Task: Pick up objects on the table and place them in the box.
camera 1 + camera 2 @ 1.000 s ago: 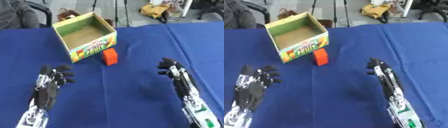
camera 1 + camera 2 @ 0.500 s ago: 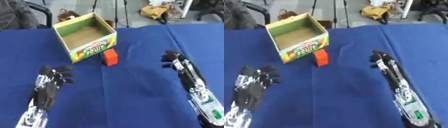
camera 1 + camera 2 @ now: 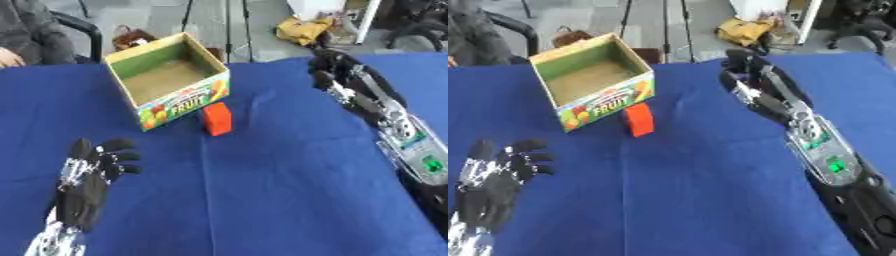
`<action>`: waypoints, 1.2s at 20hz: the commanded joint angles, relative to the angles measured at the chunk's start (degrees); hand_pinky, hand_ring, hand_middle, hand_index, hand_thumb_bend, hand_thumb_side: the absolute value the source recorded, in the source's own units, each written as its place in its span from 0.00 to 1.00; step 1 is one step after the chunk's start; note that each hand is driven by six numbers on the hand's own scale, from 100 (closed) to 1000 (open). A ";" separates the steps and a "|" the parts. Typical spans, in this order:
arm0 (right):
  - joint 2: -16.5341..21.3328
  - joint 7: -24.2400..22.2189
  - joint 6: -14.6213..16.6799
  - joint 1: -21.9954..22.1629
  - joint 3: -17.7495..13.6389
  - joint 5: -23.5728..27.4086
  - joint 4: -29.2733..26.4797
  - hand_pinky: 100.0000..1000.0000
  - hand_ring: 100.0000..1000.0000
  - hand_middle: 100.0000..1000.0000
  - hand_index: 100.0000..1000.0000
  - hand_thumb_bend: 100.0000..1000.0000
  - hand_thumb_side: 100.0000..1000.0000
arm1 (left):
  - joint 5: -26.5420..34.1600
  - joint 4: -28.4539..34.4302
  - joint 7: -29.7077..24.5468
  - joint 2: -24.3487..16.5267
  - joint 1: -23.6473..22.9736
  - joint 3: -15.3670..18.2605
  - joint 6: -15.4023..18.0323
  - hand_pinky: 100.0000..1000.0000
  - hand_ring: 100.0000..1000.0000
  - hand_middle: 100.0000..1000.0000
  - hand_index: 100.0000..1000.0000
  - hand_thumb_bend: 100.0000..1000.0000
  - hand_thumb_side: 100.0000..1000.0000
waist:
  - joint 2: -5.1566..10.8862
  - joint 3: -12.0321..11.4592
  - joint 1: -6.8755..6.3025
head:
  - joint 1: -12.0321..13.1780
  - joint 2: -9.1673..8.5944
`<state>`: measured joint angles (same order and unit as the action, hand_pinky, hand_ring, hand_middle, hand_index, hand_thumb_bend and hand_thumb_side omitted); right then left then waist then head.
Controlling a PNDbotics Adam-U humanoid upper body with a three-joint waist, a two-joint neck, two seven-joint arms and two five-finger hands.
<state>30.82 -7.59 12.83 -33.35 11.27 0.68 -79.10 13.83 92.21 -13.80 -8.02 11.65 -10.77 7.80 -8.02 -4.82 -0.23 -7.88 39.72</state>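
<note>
Table: a flat table covered with a dark blue cloth (image 3: 262, 200) carries everything.
Box: an open cardboard box with green walls, a brown inside and fruit pictures on its front (image 3: 171, 85) stands near the far edge of the table, toward the left. It is turned a little, so one corner points at the near edge. Nothing shows inside it.
Block: a small orange-red block (image 3: 217, 119) stands upright on the cloth, just beside the front wall of the box, on the side facing the near edge. I cannot tell if it touches the box.
Left hand: the black left hand (image 3: 87, 182) is held above the near left corner of the table, fingers spread and relaxed, holding nothing. It is well apart from the block.
Right hand: the black right hand (image 3: 750, 75) reaches out over the far right part of the table, to the right of the box. Its fingers are bent a little and hold nothing.
</note>
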 commanded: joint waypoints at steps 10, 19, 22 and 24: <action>-0.84 -11.63 -0.29 -15.67 1.71 -11.90 18.28 0.73 0.89 0.88 0.94 0.44 0.55 | 0.75 1.23 -2.99 0.52 3.25 -2.34 -0.12 0.61 0.70 0.71 0.77 0.34 1.00 | -0.17 -5.86 -0.07 | -5.48 -2.06; -2.94 -16.04 4.98 -18.97 1.91 -20.49 29.93 0.75 0.89 0.87 0.93 0.48 0.36 | 1.57 1.65 -5.02 1.65 4.90 -3.60 -0.51 0.61 0.70 0.71 0.77 0.34 1.00 | -0.90 -9.26 -0.32 | -8.40 -2.95; -3.78 -17.07 6.05 -19.07 1.63 -23.75 30.70 0.75 0.89 0.87 0.93 0.49 0.35 | 1.66 1.67 -5.37 1.80 5.08 -3.78 -0.54 0.61 0.70 0.71 0.77 0.34 1.00 | -1.15 -9.66 -0.51 | -8.61 -3.23; -4.38 -17.18 6.55 -19.09 1.36 -25.94 30.94 0.76 0.90 0.88 0.93 0.49 0.35 | 1.68 1.68 -5.55 1.84 5.15 -3.88 -0.56 0.61 0.70 0.71 0.77 0.34 1.00 | -1.26 -9.82 -0.61 | -8.78 -3.39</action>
<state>25.87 -24.58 18.85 -50.93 13.12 -23.78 -47.94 15.10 92.46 -19.02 -6.01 15.88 -14.29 7.17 -9.98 -14.58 -0.75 -16.39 37.11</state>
